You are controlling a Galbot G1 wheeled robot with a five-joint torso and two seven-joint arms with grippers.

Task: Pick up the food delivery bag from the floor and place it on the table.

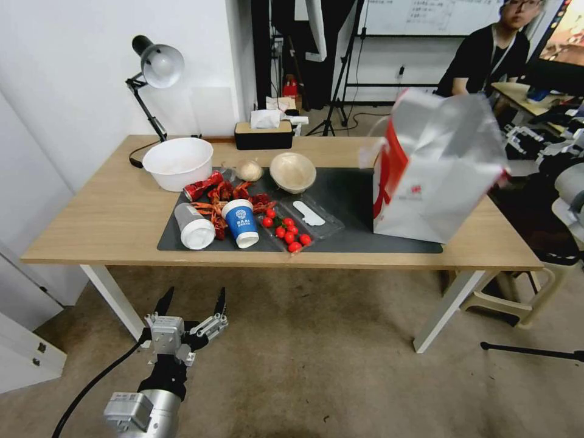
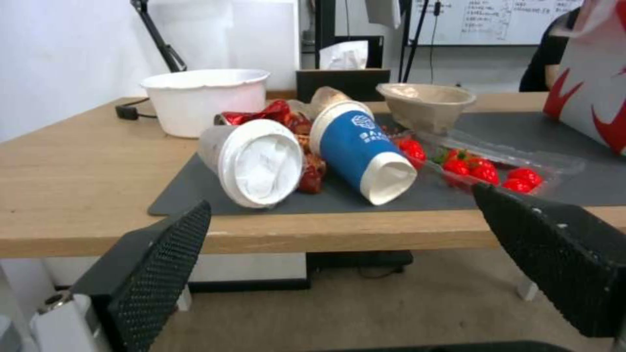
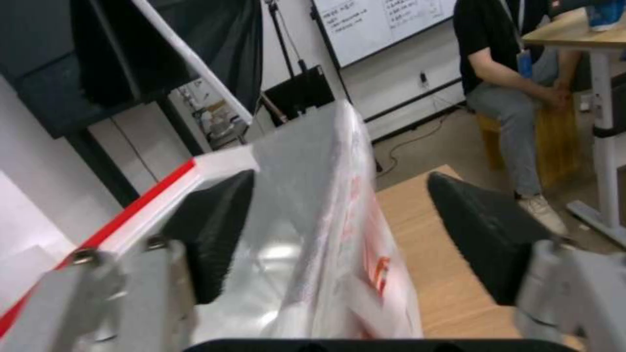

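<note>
Now we see the boxy white paper bag with red side panels tilted at the light-wood counter's right end, between our right claw's spread fingers; our left claw hangs open below the front edge.

I see a white wall behind the table, with a black-armed desk lamp clamped at its back edge. The floor is brownish-grey carpet with dark stains. Farther back hang a whiteboard and dark curtains, with a tripod standing near them. White cabinets sit at my left.
</note>
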